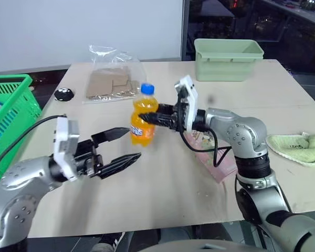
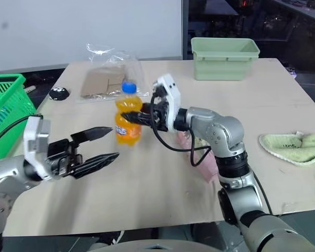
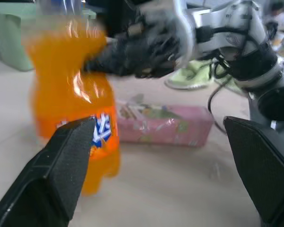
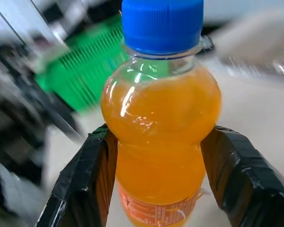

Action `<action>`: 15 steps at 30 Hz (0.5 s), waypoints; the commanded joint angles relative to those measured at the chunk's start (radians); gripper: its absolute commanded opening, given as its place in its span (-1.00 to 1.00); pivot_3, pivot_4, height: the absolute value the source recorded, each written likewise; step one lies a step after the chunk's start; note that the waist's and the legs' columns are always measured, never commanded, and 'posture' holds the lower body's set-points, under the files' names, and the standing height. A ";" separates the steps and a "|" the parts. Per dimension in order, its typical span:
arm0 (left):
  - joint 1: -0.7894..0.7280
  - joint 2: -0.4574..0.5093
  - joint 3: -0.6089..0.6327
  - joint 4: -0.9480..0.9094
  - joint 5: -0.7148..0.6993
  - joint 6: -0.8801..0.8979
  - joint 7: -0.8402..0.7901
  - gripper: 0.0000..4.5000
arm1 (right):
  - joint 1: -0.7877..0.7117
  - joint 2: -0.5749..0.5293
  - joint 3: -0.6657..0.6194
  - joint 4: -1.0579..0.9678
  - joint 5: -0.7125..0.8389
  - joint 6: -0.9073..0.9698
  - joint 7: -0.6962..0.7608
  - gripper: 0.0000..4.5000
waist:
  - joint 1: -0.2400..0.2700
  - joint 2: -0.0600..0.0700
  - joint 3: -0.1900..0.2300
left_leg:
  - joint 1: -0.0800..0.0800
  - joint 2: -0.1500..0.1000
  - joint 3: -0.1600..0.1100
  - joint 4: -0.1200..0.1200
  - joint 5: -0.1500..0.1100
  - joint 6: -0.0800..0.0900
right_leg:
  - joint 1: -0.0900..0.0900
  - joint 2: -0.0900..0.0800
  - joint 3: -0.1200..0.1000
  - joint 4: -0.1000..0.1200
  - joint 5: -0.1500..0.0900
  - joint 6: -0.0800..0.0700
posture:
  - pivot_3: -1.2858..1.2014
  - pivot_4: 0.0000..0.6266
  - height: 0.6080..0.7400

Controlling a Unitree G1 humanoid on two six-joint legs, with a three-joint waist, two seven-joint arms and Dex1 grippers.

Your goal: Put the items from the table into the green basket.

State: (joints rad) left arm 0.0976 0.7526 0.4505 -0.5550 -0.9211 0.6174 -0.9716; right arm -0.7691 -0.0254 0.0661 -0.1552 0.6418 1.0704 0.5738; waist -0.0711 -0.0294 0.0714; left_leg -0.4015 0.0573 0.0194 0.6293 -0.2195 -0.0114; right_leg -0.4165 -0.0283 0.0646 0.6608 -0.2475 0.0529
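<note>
The small orange soda bottle (image 1: 143, 122) with a blue cap hangs upright above the table (image 1: 163, 199), and my right gripper (image 4: 161, 184) is shut on its waist, one finger on each side. My left gripper (image 1: 132, 143) stands open just left of the bottle and slightly lower, its fingers spread wide and not touching it. The long pink carton (image 1: 219, 169) lies flat on the table under my right forearm, and it also appears behind the bottle in the left wrist view (image 3: 165, 125). The green basket (image 1: 8, 113) with lattice sides stands off the table's left edge.
A pale mint solid-walled tub (image 1: 228, 58) sits at the far right of the table. A clear bag with cardboard pieces (image 1: 111, 81) and a small black object (image 1: 64, 94) lie at the far left. A green cloth (image 1: 299, 147) lies at the right edge.
</note>
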 commanded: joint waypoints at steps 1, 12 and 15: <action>-0.064 -0.019 -0.043 0.058 0.053 -0.053 0.031 1.00 | -0.040 0.014 -0.039 -0.022 0.039 -0.030 -0.011 0.14 | 0.001 -0.001 0.000 | 0.000 0.000 0.000 0.000 0.000 0.000 | 0.001 0.000 0.000 0.000 0.000 0.000 | 0.01 -0.90 1.00; -0.185 -0.030 -0.111 0.165 0.063 -0.051 0.008 1.00 | -0.071 -0.002 0.005 -0.019 0.038 -0.073 0.038 0.14 | -0.029 -0.001 -0.001 | -0.001 0.000 -0.001 0.001 0.000 0.000 | 0.001 0.001 0.000 0.000 0.000 0.000 | 0.00 -0.96 1.00; -0.215 -0.041 -0.149 0.183 0.061 -0.019 0.030 1.00 | -0.078 -0.003 0.015 -0.029 0.038 -0.075 0.042 0.14 | -0.032 -0.001 -0.001 | -0.001 0.000 -0.002 0.001 0.000 0.000 | 0.001 0.001 0.000 0.000 0.000 0.000 | -0.01 -0.96 1.00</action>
State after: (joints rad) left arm -0.0881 0.7141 0.3229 -0.3643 -0.8468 0.5871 -0.9474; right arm -0.8003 -0.0375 0.0793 -0.1342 0.6476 1.0395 0.5900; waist -0.1036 -0.0306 0.0705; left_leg -0.4021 0.0572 0.0174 0.6301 -0.2195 -0.0114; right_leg -0.4158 -0.0272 0.0645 0.6617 -0.2473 0.0530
